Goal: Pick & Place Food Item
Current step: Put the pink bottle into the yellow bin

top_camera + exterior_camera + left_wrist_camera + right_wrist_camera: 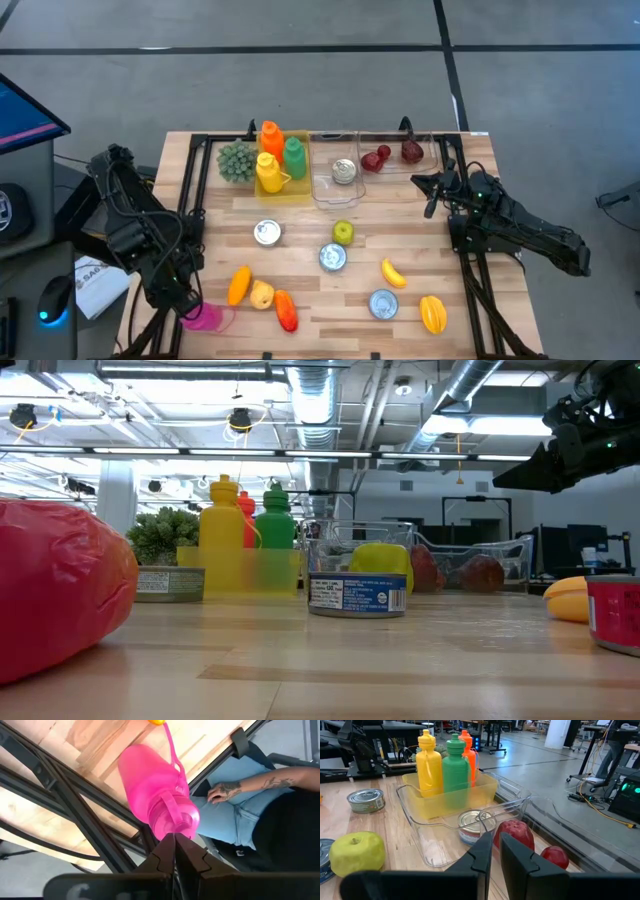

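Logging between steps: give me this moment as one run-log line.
left gripper: shut, at pink bottle, near table corner | right gripper: shut, empty, beside clear bins | tin can: in middle bin

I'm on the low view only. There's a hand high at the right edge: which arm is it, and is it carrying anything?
Observer: That is the right hand, above the table's right side near the clear bins. Its fingers are close together with nothing between them.
Operator: And the left hand?
Observer: The left hand is shut at the table's front left corner, its tips at the cap of a pink bottle standing there.
Operator: What's inside the clear bin next to the yellow bin?
Observer: A single tin can, nothing else.
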